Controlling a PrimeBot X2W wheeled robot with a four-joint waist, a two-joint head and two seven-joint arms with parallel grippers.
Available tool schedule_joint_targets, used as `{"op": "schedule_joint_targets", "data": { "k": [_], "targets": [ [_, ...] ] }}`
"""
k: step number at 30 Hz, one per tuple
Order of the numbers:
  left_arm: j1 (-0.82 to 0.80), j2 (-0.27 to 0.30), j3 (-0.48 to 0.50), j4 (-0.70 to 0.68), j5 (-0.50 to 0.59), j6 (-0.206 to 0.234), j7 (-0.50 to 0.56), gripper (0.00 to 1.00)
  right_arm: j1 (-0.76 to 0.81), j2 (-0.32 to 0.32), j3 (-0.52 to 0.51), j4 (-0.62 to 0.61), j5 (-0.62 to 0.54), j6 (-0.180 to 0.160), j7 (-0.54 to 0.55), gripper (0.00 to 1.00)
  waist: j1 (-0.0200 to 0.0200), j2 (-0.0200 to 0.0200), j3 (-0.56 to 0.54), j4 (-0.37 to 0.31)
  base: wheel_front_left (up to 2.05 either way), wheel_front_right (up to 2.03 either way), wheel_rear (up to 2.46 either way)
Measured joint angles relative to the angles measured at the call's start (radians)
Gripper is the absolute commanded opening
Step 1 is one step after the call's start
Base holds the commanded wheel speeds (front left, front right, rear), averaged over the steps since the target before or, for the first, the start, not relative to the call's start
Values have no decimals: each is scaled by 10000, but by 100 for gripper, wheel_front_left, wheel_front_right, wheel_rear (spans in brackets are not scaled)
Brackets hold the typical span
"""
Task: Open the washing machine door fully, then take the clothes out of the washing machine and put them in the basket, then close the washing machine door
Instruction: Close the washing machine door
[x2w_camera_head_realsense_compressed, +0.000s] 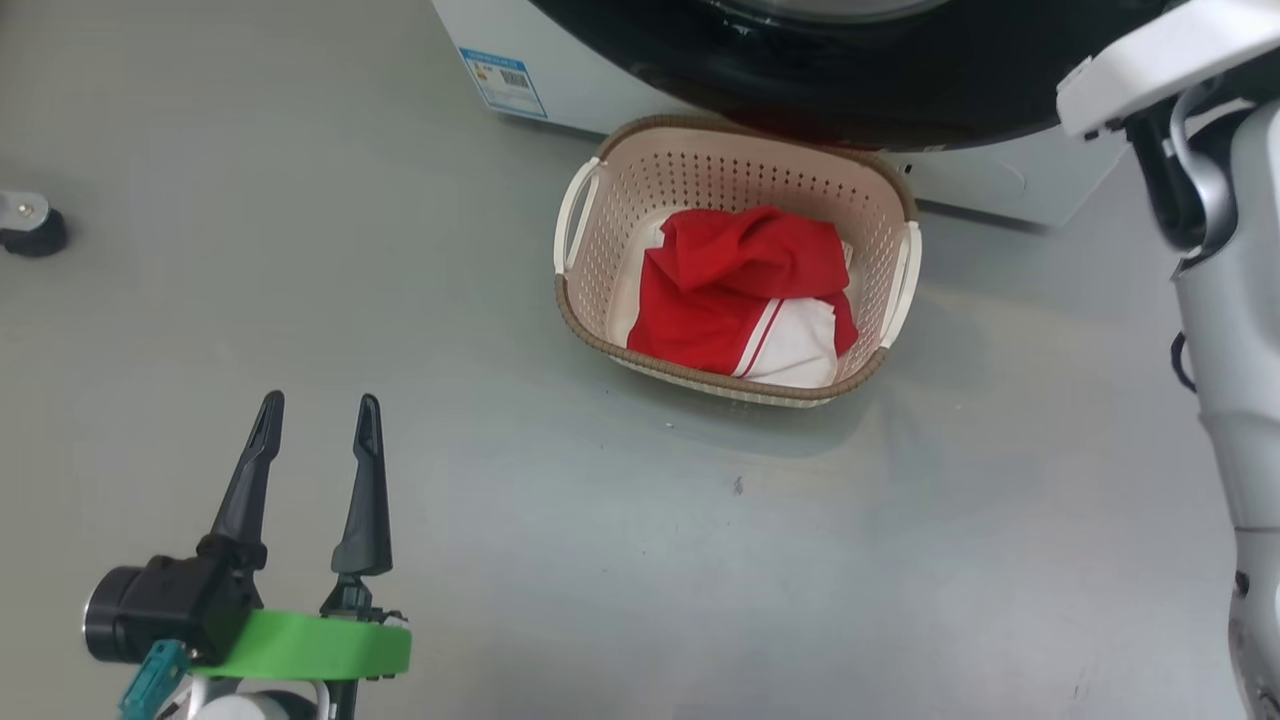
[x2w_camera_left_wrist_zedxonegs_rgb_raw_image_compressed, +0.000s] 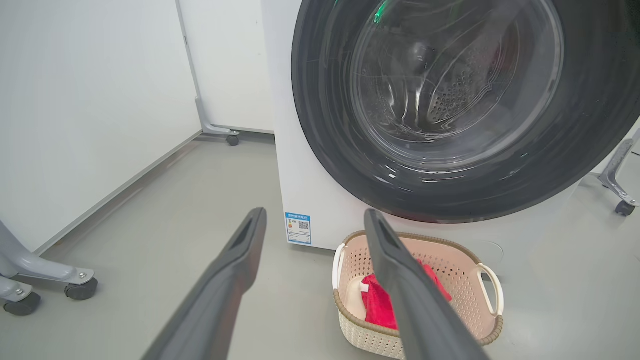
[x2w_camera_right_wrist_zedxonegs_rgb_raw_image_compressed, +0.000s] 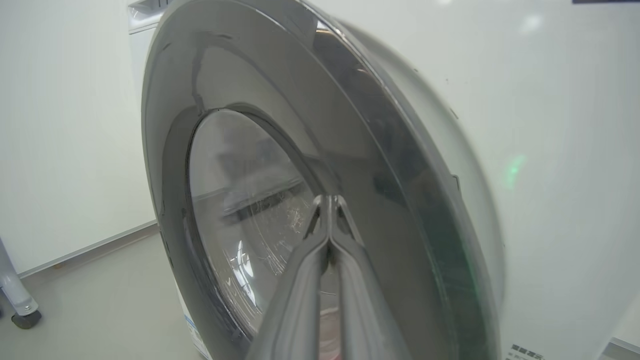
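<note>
Head view: the basket (x2w_camera_head_realsense_compressed: 720, 170) stands on the floor (x2w_camera_head_realsense_compressed: 400, 250) just in front of the washer's (x2w_camera_head_realsense_compressed: 600, 80) lower front, partly under the black door (x2w_camera_head_realsense_compressed: 850, 90). The red and white clothes (x2w_camera_head_realsense_compressed: 745, 290) lie heaped inside the basket. The left claw (x2w_camera_head_realsense_compressed: 320, 400) hangs over the near left part of the floor, well apart from the basket, its fingers spread wide with nothing between them. The pale right arm (x2w_camera_head_realsense_compressed: 1230, 330) rises along the right edge.

Left wrist view: the left claw (x2w_camera_left_wrist_zedxonegs_rgb_raw_image_compressed: 315, 214) gapes wide and empty, pointing towards the washer (x2w_camera_left_wrist_zedxonegs_rgb_raw_image_compressed: 295, 175) and its blue sticker (x2w_camera_left_wrist_zedxonegs_rgb_raw_image_compressed: 298, 228). The door (x2w_camera_left_wrist_zedxonegs_rgb_raw_image_compressed: 340, 150) lies across the washer's front, and the steel drum (x2w_camera_left_wrist_zedxonegs_rgb_raw_image_compressed: 460, 95) shows through its glass. Below it, the basket (x2w_camera_left_wrist_zedxonegs_rgb_raw_image_compressed: 465, 280) holds the clothes (x2w_camera_left_wrist_zedxonegs_rgb_raw_image_compressed: 380, 305).

Right wrist view: the right claw (x2w_camera_right_wrist_zedxonegs_rgb_raw_image_compressed: 330, 200) is pressed tight together and holds nothing. Its tips are at the dark ring of the blurred door (x2w_camera_right_wrist_zedxonegs_rgb_raw_image_compressed: 380, 165); whether they touch it I cannot tell.
</note>
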Motion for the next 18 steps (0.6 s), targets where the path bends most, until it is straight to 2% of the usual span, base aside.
{"op": "schedule_joint_targets", "data": {
  "k": [18],
  "targets": [
    [-901, -190, -176, 330, 19, -349, -86, 100, -1684, -920, -132, 1206, 128, 92, 12, 0, 0, 0, 793, 287, 0, 0, 0]
  ]
}}
